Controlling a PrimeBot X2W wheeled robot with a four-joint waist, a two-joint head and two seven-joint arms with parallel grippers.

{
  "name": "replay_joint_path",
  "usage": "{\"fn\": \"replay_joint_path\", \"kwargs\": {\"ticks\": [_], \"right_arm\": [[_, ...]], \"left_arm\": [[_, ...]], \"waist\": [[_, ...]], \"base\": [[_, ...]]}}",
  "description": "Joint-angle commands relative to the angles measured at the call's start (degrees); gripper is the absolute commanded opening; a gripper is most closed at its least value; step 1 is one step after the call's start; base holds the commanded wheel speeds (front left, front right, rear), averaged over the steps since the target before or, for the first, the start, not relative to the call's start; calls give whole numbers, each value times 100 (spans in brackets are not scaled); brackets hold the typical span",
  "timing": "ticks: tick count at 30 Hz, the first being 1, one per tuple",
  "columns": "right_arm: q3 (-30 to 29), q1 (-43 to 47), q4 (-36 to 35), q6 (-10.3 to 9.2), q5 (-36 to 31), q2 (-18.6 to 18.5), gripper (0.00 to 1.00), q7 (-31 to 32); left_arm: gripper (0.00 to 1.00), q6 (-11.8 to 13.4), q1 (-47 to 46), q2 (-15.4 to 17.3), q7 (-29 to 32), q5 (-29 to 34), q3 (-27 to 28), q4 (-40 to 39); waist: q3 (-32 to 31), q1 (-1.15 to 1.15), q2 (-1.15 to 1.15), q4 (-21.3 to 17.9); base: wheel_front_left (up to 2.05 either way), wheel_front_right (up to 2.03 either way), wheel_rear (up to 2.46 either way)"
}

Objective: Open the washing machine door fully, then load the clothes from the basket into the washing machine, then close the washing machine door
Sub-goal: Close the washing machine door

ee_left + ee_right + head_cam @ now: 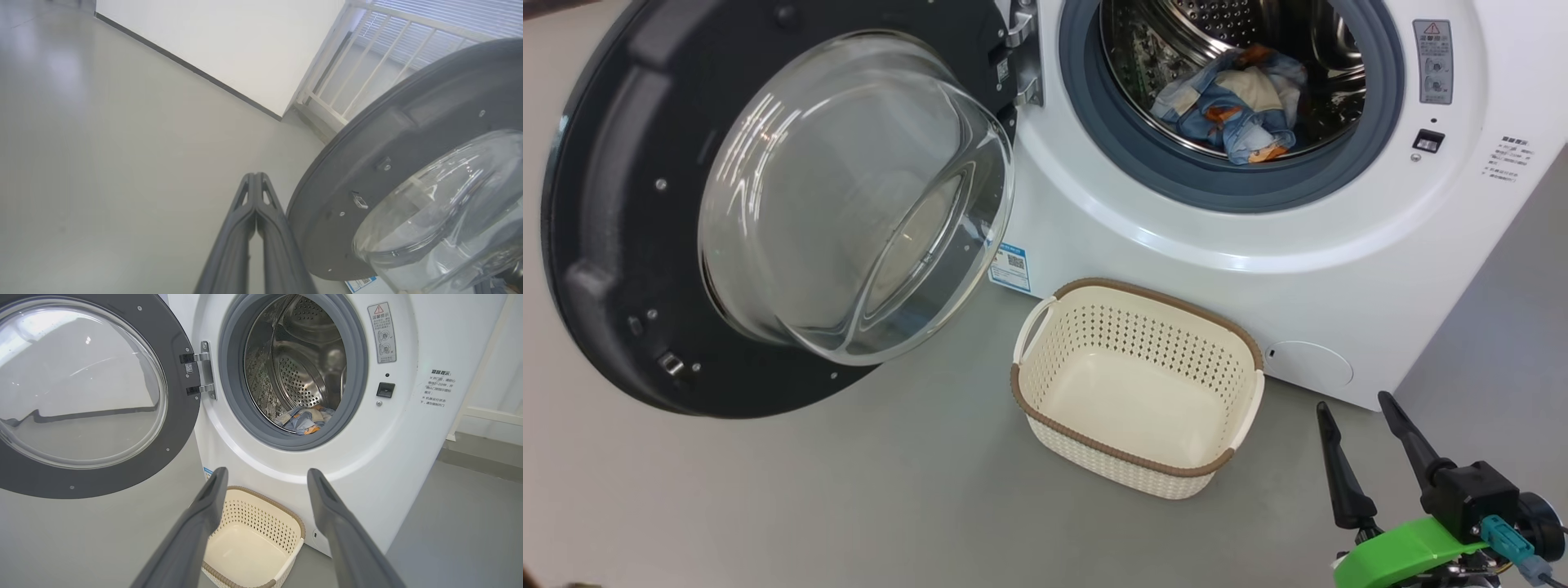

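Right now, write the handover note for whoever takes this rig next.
Left gripper: shut, holding nothing, beside the rim of the door.
Right gripper: open, holding nothing, low and to the right of the basket.
Door: swung wide open.
Clothes: in the drum of the machine.
Basket: empty, on the floor in front of the machine.
Done: door opened, clothes loaded.
Left: close the door.

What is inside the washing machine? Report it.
The clothes lie low inside the washing machine: blue printed fabric around a cream piece. Whatever lies beneath the bundle is covered.
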Motion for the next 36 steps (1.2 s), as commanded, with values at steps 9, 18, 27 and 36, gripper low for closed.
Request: {"fn": "replay_joint_path", "kwargs": {"ticks": [9, 18, 27, 36], "right_arm": [[70, 107, -143, 9, 33, 24, 100, -44], [224, 170, -73, 9, 79, 29, 100, -44], [378, 212, 7, 9, 27, 30, 100, -44], [465, 247, 60, 9, -1, 30, 100, -44]], "left_arm": [[0, -446, -1781, 1048, 194, -1086, 1721, 1583], [0, -478, -3391, 2202, 1265, -2586, 2550, 2772], [0, -133, -4285, 2646, 1823, -2775, 2367, 3455], [0, -84, -4719, 2720, 2445, -2778, 1984, 3969]], "waist": [[-145, 0, 0, -132], [-200, 0, 0, -428], [-237, 0, 0, -743], [-252, 0, 0, -1154]], "base": [[0, 0, 0], [0, 0, 0], [0, 0, 0], [0, 0, 0]]}}
